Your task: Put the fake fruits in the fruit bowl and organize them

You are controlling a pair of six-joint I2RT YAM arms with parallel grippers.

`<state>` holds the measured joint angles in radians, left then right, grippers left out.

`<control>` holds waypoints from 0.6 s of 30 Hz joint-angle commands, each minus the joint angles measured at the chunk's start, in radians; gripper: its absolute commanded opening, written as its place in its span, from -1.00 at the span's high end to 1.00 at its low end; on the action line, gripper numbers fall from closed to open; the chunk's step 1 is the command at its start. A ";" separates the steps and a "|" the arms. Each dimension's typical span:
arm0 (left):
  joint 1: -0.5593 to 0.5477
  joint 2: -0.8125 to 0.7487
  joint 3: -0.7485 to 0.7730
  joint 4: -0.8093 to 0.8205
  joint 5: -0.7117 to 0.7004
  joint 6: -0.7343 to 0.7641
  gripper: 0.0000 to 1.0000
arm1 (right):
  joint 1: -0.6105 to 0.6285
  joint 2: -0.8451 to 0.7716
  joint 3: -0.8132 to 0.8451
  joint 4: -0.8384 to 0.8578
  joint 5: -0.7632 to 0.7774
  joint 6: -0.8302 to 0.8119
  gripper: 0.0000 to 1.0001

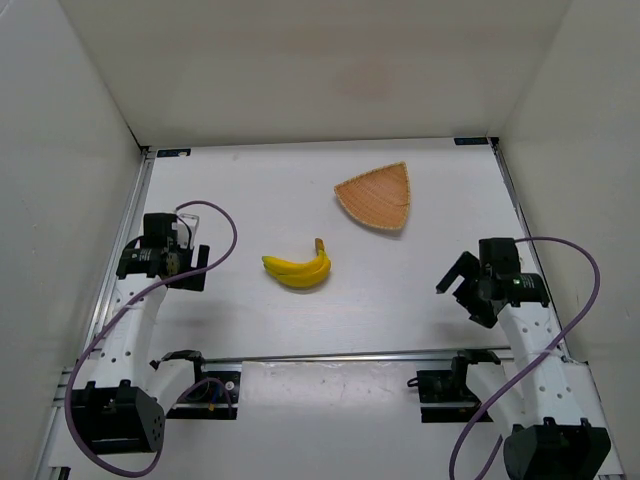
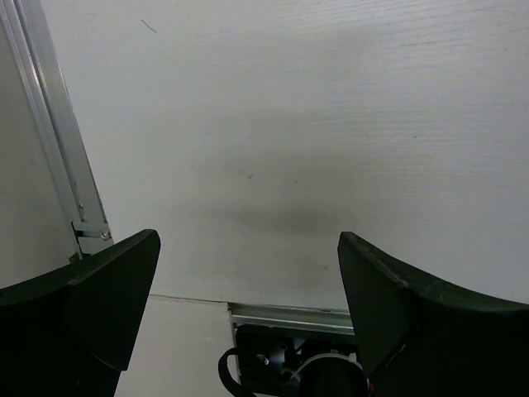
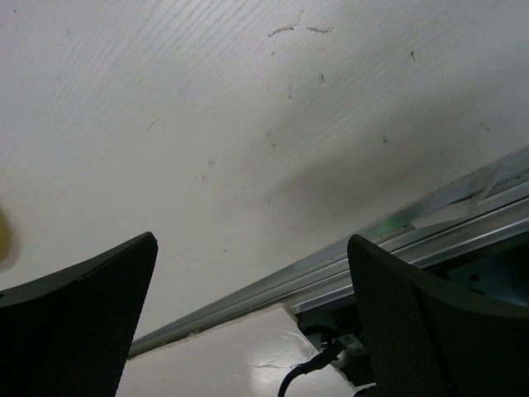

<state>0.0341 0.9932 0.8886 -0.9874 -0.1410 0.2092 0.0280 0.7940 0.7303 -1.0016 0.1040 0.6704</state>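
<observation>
A bunch of yellow bananas [image 1: 298,268] with a brown stem lies on the white table near the middle. The tan, rounded-triangle fruit bowl [image 1: 376,196] stands empty behind and to the right of it. My left gripper [image 1: 190,268] hangs over the table's left side, well left of the bananas, open and empty; its wrist view [image 2: 248,240] shows bare table, a metal rail and a black mount between the jaws. My right gripper [image 1: 458,280] is over the right side, right of the bananas and nearer than the bowl, open and empty [image 3: 252,240]. A faint yellow blur [image 3: 4,236] touches that view's left edge.
White walls enclose the table on the left, back and right. A metal rail [image 1: 330,356] runs along the near edge and another [image 1: 125,240] along the left side. Purple cables [image 1: 215,225] loop from both arms.
</observation>
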 commanded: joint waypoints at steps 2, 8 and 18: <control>-0.005 -0.022 -0.014 0.009 -0.003 -0.001 -1.00 | 0.047 0.059 0.138 0.072 -0.028 -0.179 -1.00; -0.005 -0.002 -0.014 0.018 -0.003 -0.001 -1.00 | 0.381 0.270 0.409 0.326 0.084 -0.451 -1.00; -0.014 -0.021 -0.023 0.009 -0.032 -0.001 -1.00 | 0.990 1.037 0.863 0.336 0.106 -1.005 -1.00</control>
<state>0.0254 0.9970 0.8742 -0.9871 -0.1474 0.2092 0.9611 1.7424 1.5196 -0.6334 0.2337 -0.1467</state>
